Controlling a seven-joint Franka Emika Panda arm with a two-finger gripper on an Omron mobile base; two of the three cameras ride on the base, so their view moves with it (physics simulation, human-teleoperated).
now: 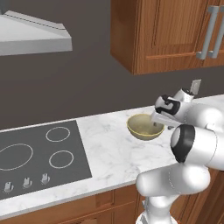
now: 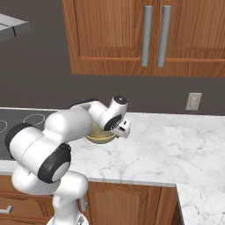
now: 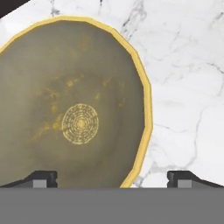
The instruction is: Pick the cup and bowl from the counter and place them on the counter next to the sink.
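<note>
Writing: no readable brand, label or lettering on anything in view.
Bowl: olive-tan with a yellow rim, upright on the white marble counter, to the right of the dark cooktop and apart from it. Its inside shows mottled yellow specks and a pale ringed disc at the centre.
Arm pose: the white arm rises from the base, bends at a big dark-banded elbow and reaches forward over the counter, so that its wrist and hand sit right above the bowl's right side in the left base view.
Gripper: pointed down at the bowl; in the hand view one dark fingertip stands over the bowl's interior and the other over bare marble, with the rim passing between them.
Jaws: spread wide apart, holding nothing; whether a tip touches the bowl cannot be told.
Above the bowl: brown wooden wall cabinets with two grey bar handles.
Behind the bowl: dark grey wall with a pale outlet plate to its right.
Left of the bowl: a grey range hood hangs over the cooktop.
</note>
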